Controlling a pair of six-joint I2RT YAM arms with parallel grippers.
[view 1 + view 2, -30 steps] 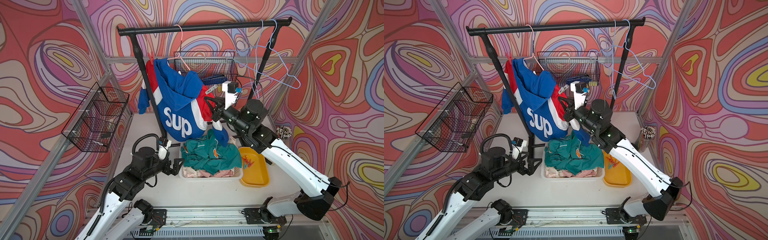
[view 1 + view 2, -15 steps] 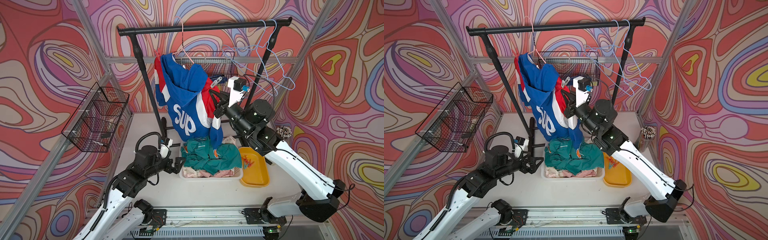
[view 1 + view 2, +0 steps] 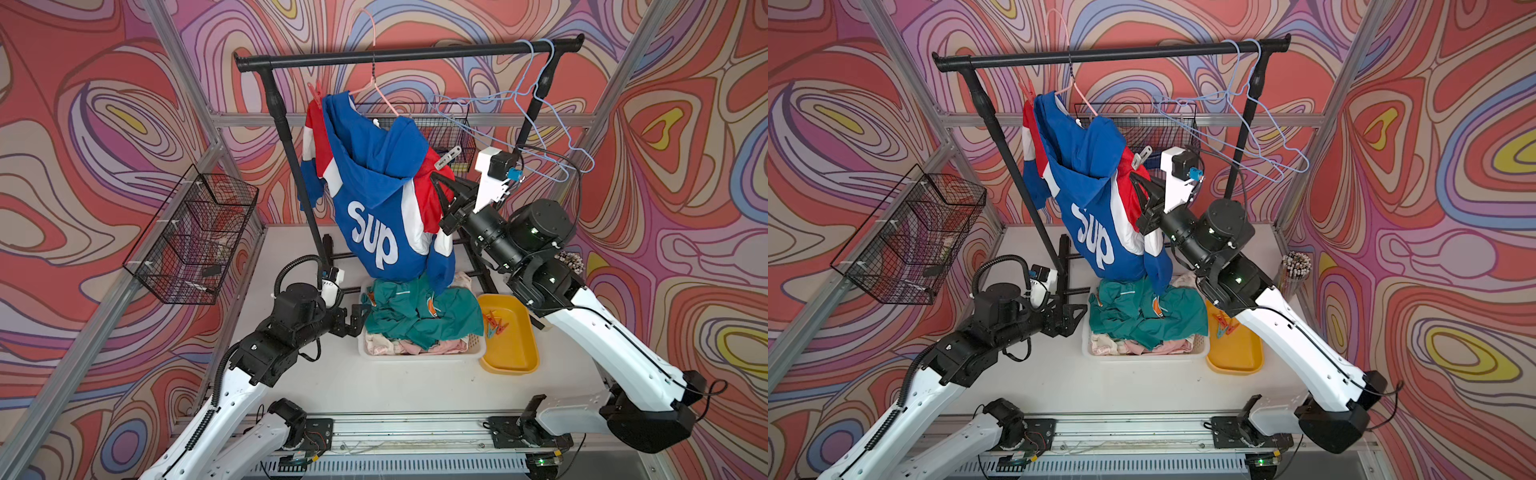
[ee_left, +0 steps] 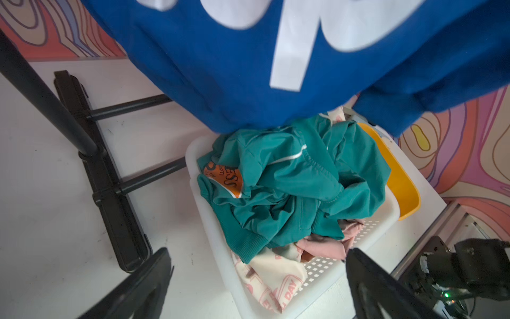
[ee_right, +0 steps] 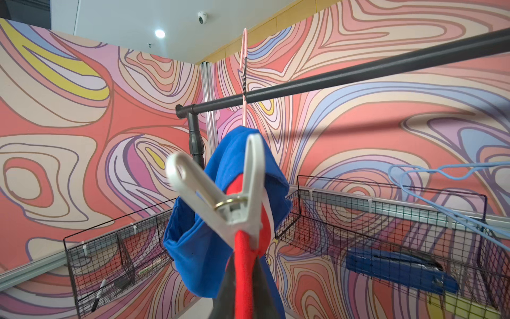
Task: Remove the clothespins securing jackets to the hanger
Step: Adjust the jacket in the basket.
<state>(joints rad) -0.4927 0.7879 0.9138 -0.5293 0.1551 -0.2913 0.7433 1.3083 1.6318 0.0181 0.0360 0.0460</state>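
Swirl-patterned walls box in a white worktop point(image 3: 374, 386); a black rail point(image 3: 415, 52) spans the back.

Left hand point(image 3: 358, 320): low, just beside the left wall of the white basket point(image 3: 415, 358), jaws spread wide, holding nothing. The basket holds the teal jacket point(image 3: 424, 316) on top of the pink jacket point(image 3: 399, 345).

Above it the hooded jacket point(image 3: 374, 199) hangs on the pink hanger point(image 3: 376, 89). Coral clothespin point(image 3: 316, 94) sits on the shoulder toward the rail's left end, high and well apart from both hands. Grey clothespin point(image 5: 237, 198) sits on the other shoulder, clamped on red cloth.

Right hand point(image 3: 436, 179): closed tight, pinching that red cloth just under the clamp end. The grey pin's long axis runs on from the hand, handles splayed up and away.

Judgement: the right arm is far nearer, and a regrip higher onto the handles looks needed.

Yellow tray point(image 3: 511, 353), right of the basket, holds loose clothespins point(image 3: 494, 324).
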